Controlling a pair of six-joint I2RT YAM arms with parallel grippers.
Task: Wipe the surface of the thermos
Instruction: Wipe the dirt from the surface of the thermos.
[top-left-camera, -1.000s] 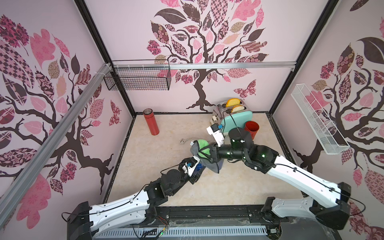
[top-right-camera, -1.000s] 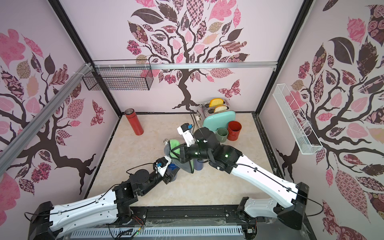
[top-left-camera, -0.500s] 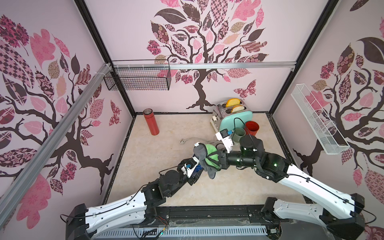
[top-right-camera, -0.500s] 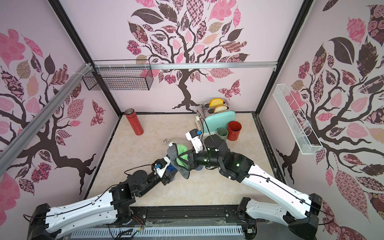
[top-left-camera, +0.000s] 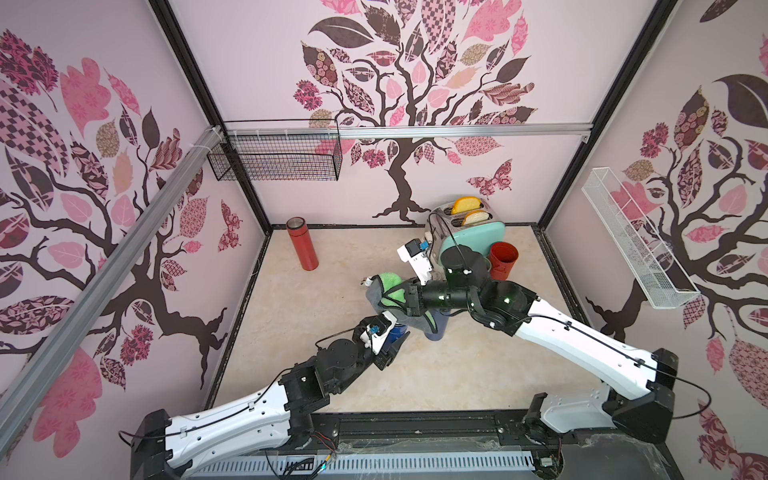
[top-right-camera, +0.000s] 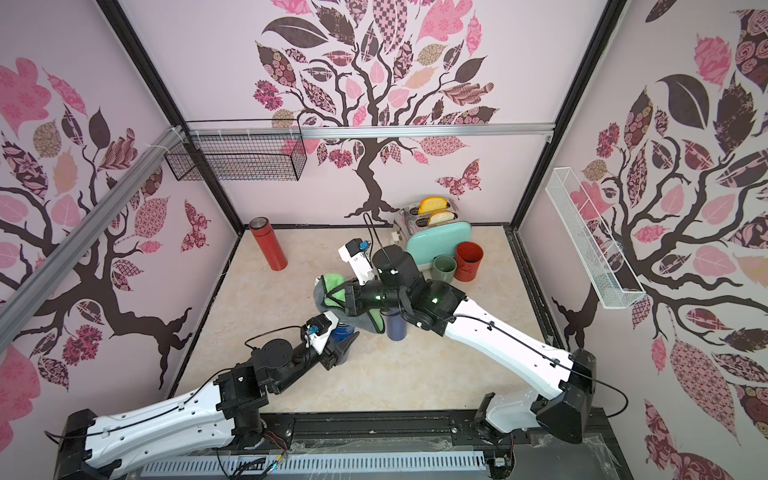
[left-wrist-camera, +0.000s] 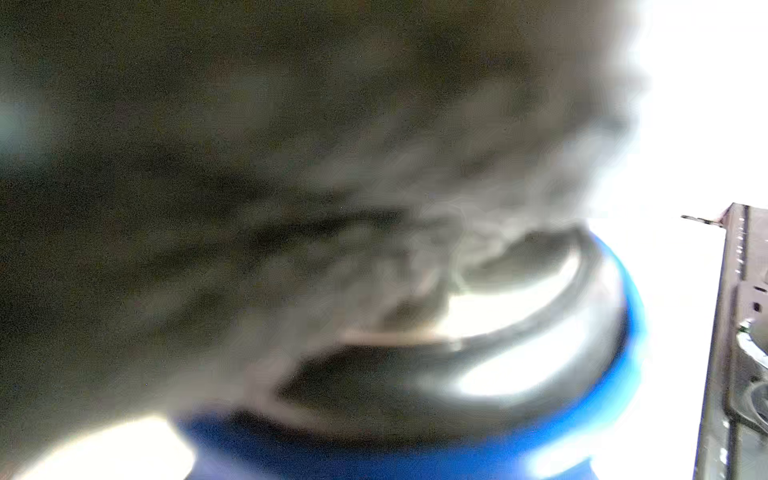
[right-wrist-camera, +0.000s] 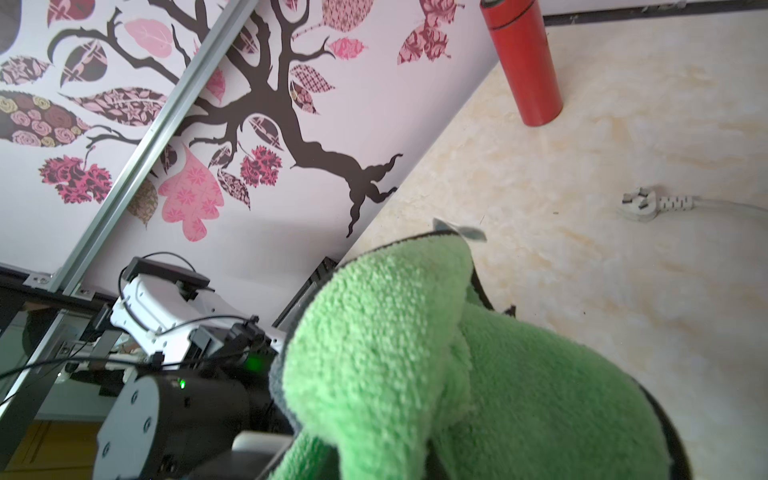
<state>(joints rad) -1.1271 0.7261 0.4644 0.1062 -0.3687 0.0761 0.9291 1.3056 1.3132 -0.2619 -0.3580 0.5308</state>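
Here, fluffy green cloth (right-wrist-camera: 415, 353) drapes glossy blue cylindrical steel-rimmed thermos (left-wrist-camera: 415, 449).

I see that the beige table (top-left-camera: 457, 374) carries a red flask (top-left-camera: 302, 245), upright, well apart from the cloth (top-left-camera: 388, 284). A white plug (right-wrist-camera: 638, 203) lies near the cloth, and a dark blue cup (top-right-camera: 397, 328) stands just beside it. Farther off stand a toaster (top-right-camera: 438, 241), a green mug (top-right-camera: 444, 268) and a red cup (top-right-camera: 468, 259).

Reaches the left arm (top-left-camera: 257, 407) forward, left gripper (top-left-camera: 392, 344) clamped round the thermos (top-left-camera: 400, 329); bends the right arm (top-left-camera: 582, 336) inward at the elbow, right gripper (top-left-camera: 402, 297) pinched tight on the cloth (top-left-camera: 388, 281).
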